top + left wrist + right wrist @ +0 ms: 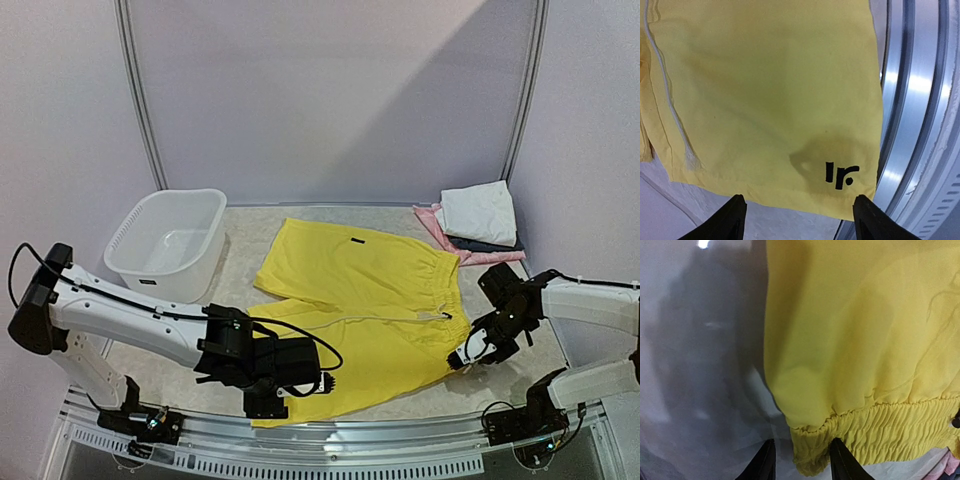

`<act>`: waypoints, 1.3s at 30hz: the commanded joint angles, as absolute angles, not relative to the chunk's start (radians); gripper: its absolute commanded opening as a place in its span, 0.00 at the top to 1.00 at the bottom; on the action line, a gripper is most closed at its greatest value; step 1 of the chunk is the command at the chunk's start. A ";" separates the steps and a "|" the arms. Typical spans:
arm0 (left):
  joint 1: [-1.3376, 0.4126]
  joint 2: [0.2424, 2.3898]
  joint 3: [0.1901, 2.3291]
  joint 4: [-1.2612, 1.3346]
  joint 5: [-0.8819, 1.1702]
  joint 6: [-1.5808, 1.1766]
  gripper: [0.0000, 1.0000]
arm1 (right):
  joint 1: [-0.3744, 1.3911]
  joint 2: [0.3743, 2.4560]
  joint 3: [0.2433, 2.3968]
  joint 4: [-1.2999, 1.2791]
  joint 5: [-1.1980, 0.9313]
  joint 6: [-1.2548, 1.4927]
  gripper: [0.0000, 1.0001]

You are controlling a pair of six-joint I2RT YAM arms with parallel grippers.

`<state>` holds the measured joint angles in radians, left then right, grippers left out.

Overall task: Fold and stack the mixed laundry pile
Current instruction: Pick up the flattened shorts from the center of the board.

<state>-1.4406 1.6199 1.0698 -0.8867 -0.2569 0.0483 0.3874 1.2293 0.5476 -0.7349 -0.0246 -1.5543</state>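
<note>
The yellow shorts lie spread flat on the table, waistband to the right. My left gripper hovers at the hem of the near leg. In the left wrist view its jaws stand wide open, and the hem with a black logo lies just beyond the fingertips. A white drawstring runs along the cloth. My right gripper is at the near corner of the elastic waistband. Its narrow jaws straddle that corner, and a gap shows beside the left finger.
A white plastic basket stands at the back left. At the back right is a stack of folded clothes, a white garment on top of pink cloth. A metal rail runs along the near table edge beside the shorts' hem.
</note>
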 commanded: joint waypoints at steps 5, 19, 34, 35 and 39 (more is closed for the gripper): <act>-1.529 1.674 1.115 -0.977 -0.314 -0.113 0.23 | 0.396 1.276 0.410 -0.484 0.055 -1.570 0.92; -1.598 1.722 1.069 -0.948 -0.201 -0.192 0.38 | 0.396 1.237 0.557 -0.712 -0.090 -1.468 1.00; -1.627 1.907 1.169 -1.188 -0.326 -0.173 0.46 | 0.396 1.238 0.555 -0.733 -0.082 -1.474 1.00; -1.627 1.911 1.174 -1.193 -0.329 -0.173 0.48 | 0.396 1.238 0.554 -0.733 -0.080 -1.474 1.00; -1.627 1.930 1.190 -1.212 -0.342 -0.174 0.55 | 0.396 1.238 0.546 -0.732 -0.077 -1.471 1.00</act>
